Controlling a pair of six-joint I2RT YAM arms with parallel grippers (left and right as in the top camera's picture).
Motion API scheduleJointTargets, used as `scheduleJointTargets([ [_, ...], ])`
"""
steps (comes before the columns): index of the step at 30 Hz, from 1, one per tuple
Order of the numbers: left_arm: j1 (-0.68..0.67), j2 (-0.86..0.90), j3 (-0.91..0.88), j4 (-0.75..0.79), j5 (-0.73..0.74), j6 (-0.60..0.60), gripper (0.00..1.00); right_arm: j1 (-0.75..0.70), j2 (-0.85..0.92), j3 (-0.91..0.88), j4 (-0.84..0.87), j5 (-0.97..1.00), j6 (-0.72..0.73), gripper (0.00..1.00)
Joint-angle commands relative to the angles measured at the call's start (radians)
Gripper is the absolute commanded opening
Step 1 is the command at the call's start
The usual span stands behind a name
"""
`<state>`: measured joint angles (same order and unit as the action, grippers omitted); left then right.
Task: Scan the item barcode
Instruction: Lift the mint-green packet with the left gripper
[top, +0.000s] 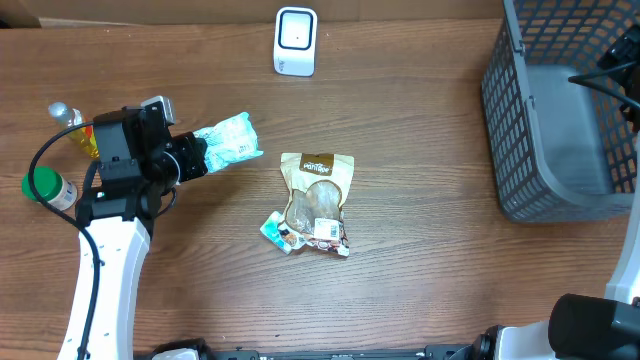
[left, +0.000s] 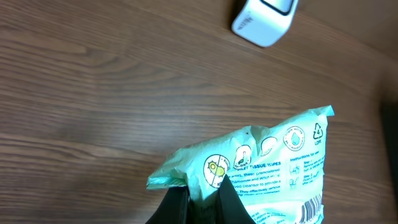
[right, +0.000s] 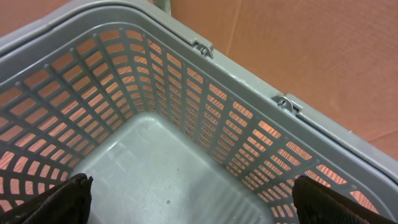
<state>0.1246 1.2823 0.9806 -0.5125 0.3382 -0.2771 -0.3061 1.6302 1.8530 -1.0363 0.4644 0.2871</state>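
You're looking at a mock shop checkout on a bench: wood-grain table (top: 450, 280), white barcode scanner (top: 295, 41) at the far edge, grey plastic shopping basket (top: 520, 150) at right, retail goods between them: wipes pack (top: 228, 141), snack pouch (top: 317, 195). Brown cardboard (right: 298, 43) backs the basket.

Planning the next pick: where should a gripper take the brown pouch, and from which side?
Probably the top edge of the brown pouch, from above on the white scanner side: it lies flat, and a small teal packet sits against its near end.
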Motion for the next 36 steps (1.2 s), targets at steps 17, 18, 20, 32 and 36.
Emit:
scheduleJointTargets([
  [17,-0.001,-0.035,0.004,-0.079,0.141,-0.036,0.04,0.000,-0.001,0.005,0.005,0.014,-0.004,1.00],
  [18,-0.001,-0.035,0.004,-0.079,0.134,-0.037,0.04,0.000,-0.001,0.005,0.005,0.014,-0.004,1.00],
  [20,-0.001,-0.035,0.004,-0.077,0.134,-0.039,0.04,0.000,-0.001,0.005,0.005,0.014,-0.004,1.00],
  [32,-0.001,-0.035,0.004,-0.061,0.134,-0.059,0.04,0.000,-0.001,0.005,0.005,0.014,-0.004,1.00],
  [36,-0.001,-0.035,0.004,-0.053,0.132,-0.059,0.04,0.000,-0.001,0.005,0.005,0.014,-0.004,1.00],
])
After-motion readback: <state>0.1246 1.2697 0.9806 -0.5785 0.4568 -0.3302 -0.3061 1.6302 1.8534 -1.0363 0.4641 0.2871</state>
